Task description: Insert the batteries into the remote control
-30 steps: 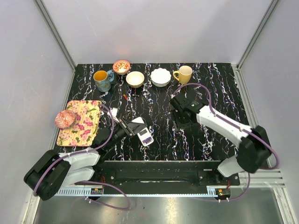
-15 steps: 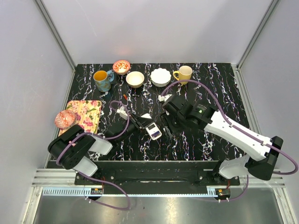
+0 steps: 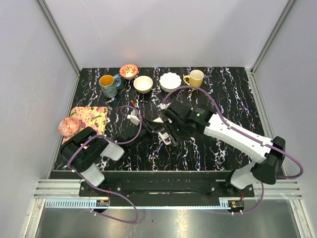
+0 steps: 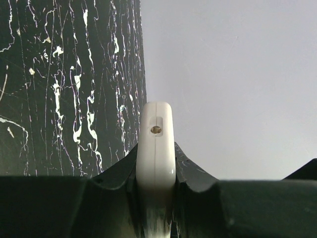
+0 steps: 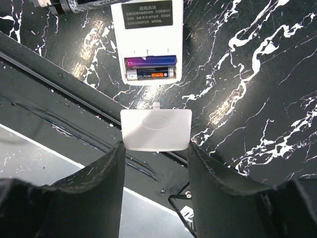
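Note:
The remote control [image 5: 146,37] shows its white back in the right wrist view, its compartment open with two batteries [image 5: 150,67] lying side by side in it. My left gripper [image 4: 156,148] is shut on the remote's thin white edge [image 4: 156,134] and holds it over the table's middle [image 3: 166,138]. My right gripper [image 5: 155,145] is shut on a white battery cover [image 5: 156,130], pinched by its two sides between the fingertips, just short of the open compartment. In the top view the right gripper [image 3: 172,130] sits right beside the remote.
Along the back stand a blue mug [image 3: 108,84], a red bowl [image 3: 129,70], a cream bowl [image 3: 143,84], a white bowl [image 3: 170,81] and a yellow mug [image 3: 195,78]. A floral tray [image 3: 91,119] with a pink round thing [image 3: 68,126] lies at the left.
My left arm has carried the remote rightward and farther onto the table. My right arm has swung left with the cover until it hangs next to the remote's open compartment.

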